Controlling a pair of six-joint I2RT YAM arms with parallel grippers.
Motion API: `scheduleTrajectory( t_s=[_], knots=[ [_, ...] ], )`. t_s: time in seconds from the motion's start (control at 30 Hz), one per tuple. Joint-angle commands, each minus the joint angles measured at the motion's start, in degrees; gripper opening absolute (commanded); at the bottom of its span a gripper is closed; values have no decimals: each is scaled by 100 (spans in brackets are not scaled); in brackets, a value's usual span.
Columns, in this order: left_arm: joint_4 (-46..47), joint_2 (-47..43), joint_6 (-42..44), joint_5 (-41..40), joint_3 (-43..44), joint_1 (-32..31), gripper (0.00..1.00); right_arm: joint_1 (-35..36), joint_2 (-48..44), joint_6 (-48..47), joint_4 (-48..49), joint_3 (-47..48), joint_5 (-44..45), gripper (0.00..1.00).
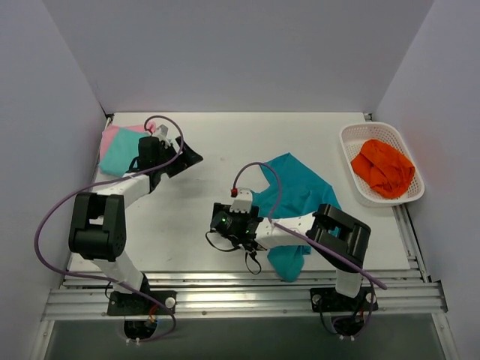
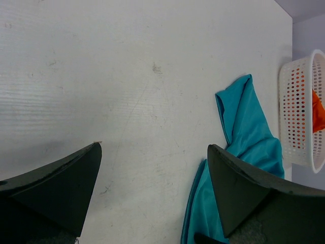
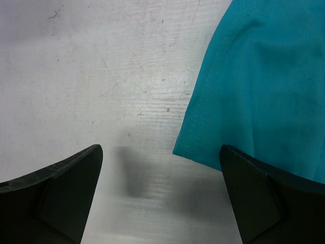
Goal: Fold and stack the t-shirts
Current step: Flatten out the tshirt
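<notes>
White table (image 1: 225, 142), grey walls. Right arm covers the middle of the teal shirt (image 1: 300, 191), which lies rumpled centre-right. Left arm hides part of the aqua shirt (image 1: 116, 159) and pink shirt (image 1: 111, 137), folded far left. Left gripper (image 2: 152, 147) and right gripper (image 3: 160, 152) gape, empty.

A white lattice basket (image 1: 346, 150) stands on the table (image 1: 247, 139), well off to the right of the right jaws and farther back, far across from the left jaws. A crumpled orange cloth (image 1: 382, 169) lies inside it. Beneath both jaws the white table is scuffed and scratched.
</notes>
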Motion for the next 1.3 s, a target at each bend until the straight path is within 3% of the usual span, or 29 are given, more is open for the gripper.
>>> scheduleTrajectory(
  t_s=[0.0,0.1,0.2,0.23,0.4,0.43,0.53,0.6,0.63,0.73,0.93,1.03,1.07,1.1,1.17,1.2,1.27],
  knots=[
    [443,20,-60,277,27,161,94,-344,763,-68,-920,-606,-727,98],
    [549,46,-131,445,54,214,94,-476,983,-103,-514,-888,-1052,94],
    [715,55,-192,489,-16,258,94,-555,1159,-147,-268,-1038,-1254,84],
    [786,73,-236,585,-86,302,94,-590,1212,-164,-181,-1099,-1316,71],
    [1260,301,-421,919,-280,513,94,-635,1677,-375,-197,-977,-1589,53],
    [1331,327,-491,972,-315,566,94,-643,1739,-402,-241,-942,-1668,41],
    [1603,398,-614,1131,-421,689,94,-661,1959,-498,-303,-828,-1835,20],
    [1682,450,-641,1209,-421,707,94,-687,2108,-525,-303,-766,-1888,14],
    [1692,468,-649,1210,-412,715,94,-705,2144,-516,-259,-757,-1915,7],
    [1771,521,-667,1245,-412,716,94,-705,2302,-525,-137,-739,-2046,0],
    [1841,574,-694,1245,-447,724,94,-688,2320,-481,-30,-704,-2091,0],
    [1841,574,-702,1245,-421,724,94,-583,2171,-481,-493,-678,-1906,0],
    [1824,556,-702,1254,-421,724,94,-538,1970,-377,-635,-739,-1845,4],
    [1824,556,-702,1245,-430,724,93,-486,1838,-262,-924,-974,-1653,42],
    [1832,556,-702,1227,-421,716,93,-276,1304,253,-1111,-1291,-1494,75],
    [1841,573,-702,1227,-421,716,94,-213,1118,501,-1329,-1476,-1432,87],
    [1876,626,-729,1219,-421,716,94,14,557,871,-1489,-1837,-1449,91]
  ],
)
